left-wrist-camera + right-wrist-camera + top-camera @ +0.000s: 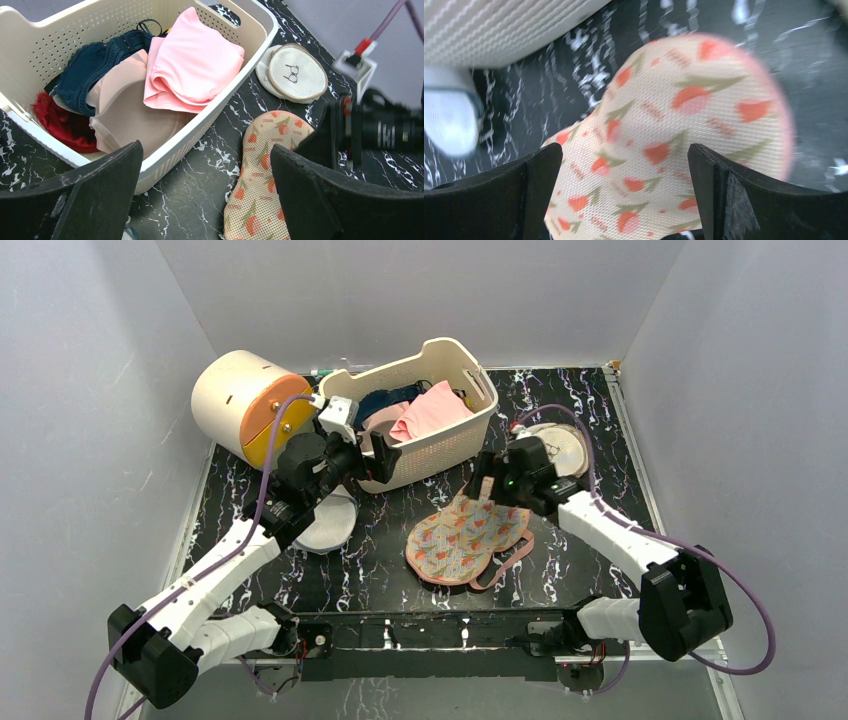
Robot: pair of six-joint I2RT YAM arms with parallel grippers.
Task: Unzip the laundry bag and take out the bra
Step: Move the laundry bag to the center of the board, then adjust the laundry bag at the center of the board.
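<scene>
The peanut-shaped laundry bag (pixel 468 538), beige mesh printed with red-orange flowers and edged in pink, lies flat on the black white-veined counter (pixel 250 500), a little right of centre and just in front of the basket. A loop of its pink trim trails off the near right side.

The right gripper (pixel 482 486) hangs over the bag's far end. The right wrist view shows its state: the gripper (pixel 624 150) is released, its fingers spread wide with the rounded end of the bag (pixel 684 120) beneath them. Whether they touch the fabric cannot be told.

The left gripper (pixel 372 460) sits at the near wall of the cream perforated plastic basket (pixel 450 450). In the left wrist view, this gripper (pixel 206 150) is also released and grasps nothing.

That view looks into the basket (pixel 260 30) more fully than the overhead one. It shows a folded pink garment (pixel 195 60), a dark blue lace garment (pixel 95 65), a beige garment (pixel 125 115) and a red one (pixel 60 122) low in the corner.

Two round beige mesh discs (pixel 295 72) lie overlapped on the counter beyond the bag, partly behind the right arm from overhead. A white dome-shaped mesh bag (pixel 325 525) rests beneath the left arm. A cream cylinder with an orange end (pixel 240 400) lies on its side left of the basket.
</scene>
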